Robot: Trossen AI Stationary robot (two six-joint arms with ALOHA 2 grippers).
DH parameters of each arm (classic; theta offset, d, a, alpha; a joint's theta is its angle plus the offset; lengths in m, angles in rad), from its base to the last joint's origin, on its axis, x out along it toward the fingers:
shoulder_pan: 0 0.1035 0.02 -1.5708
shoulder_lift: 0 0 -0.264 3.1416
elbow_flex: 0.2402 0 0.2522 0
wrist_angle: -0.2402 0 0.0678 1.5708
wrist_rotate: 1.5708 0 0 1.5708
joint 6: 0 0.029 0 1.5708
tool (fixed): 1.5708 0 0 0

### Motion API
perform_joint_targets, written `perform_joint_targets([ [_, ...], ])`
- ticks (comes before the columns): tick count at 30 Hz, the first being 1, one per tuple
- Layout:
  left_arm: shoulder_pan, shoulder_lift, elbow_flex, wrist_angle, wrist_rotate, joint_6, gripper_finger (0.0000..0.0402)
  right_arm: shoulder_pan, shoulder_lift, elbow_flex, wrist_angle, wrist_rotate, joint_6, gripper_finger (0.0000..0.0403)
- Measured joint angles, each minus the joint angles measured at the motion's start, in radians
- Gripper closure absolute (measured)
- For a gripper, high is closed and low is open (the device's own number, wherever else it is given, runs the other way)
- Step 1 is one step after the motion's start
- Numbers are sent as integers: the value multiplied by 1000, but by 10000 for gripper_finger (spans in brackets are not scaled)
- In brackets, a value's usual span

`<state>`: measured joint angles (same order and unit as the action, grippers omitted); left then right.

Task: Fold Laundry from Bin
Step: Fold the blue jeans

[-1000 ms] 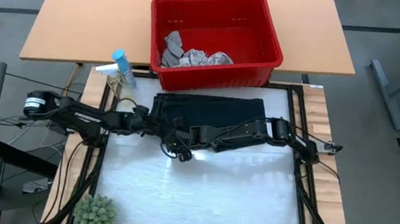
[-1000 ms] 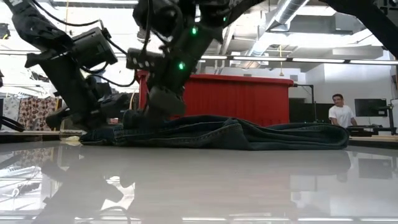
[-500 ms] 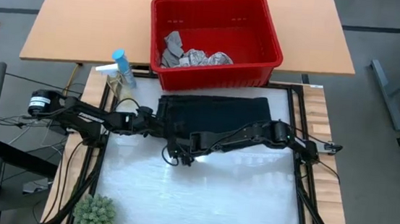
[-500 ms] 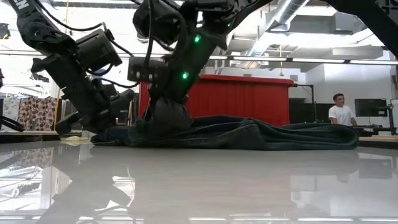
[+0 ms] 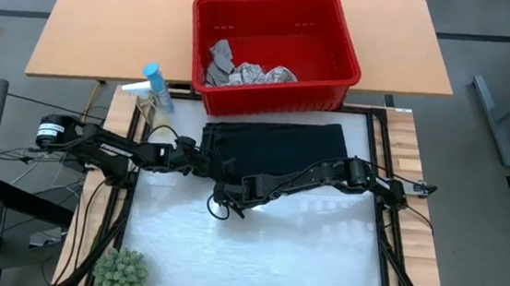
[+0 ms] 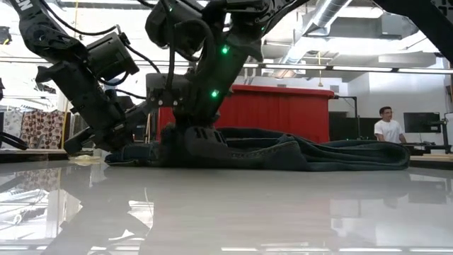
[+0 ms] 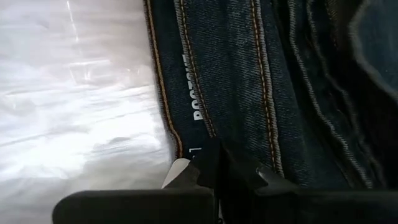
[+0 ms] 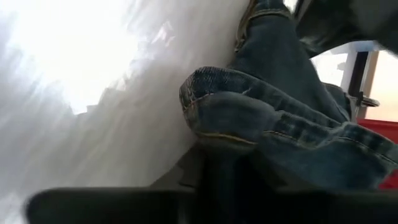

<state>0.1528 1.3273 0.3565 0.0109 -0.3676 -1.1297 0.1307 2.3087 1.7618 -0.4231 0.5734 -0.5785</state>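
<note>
i see the dark trousers (image 5: 273, 146) folded flat on the white mat (image 5: 264, 246), just in front of the red bin (image 5: 275, 45). the bin sits on the wood table (image 5: 108, 28) and has a grey cloth (image 5: 219, 58) and a crumpled grey-white thing (image 5: 259, 74) in it. my left gripper (image 5: 209, 164) is closed tight on the left edge of the trousers, by the seam. my right gripper (image 5: 232, 195) is down at the front left corner, pinching a bunched fold of the trousers. a spray bottle (image 5: 154, 88) stands left of the bin, and a small plant (image 5: 121, 272) is at the near left corner.
</note>
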Motion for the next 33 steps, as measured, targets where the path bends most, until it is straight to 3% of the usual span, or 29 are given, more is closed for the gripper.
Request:
perform_joint_targets([
  [3, 0, 0, 0, 0, -1, 0, 401, -2, -10, 0, -3, -23, 2, 359],
  [8, -2, 0, 0, 1, -3, 0, 402, -24, -12, 58, -86, -73, 37, 359],
  [21, -2, 0, 0, 2, -8, 0, 402, -119, -14, 225, -288, -406, 209, 352],
  [33, -3, 0, -1, 3, -5, 0, 402, -129, -31, 235, -336, -523, 177, 344],
])
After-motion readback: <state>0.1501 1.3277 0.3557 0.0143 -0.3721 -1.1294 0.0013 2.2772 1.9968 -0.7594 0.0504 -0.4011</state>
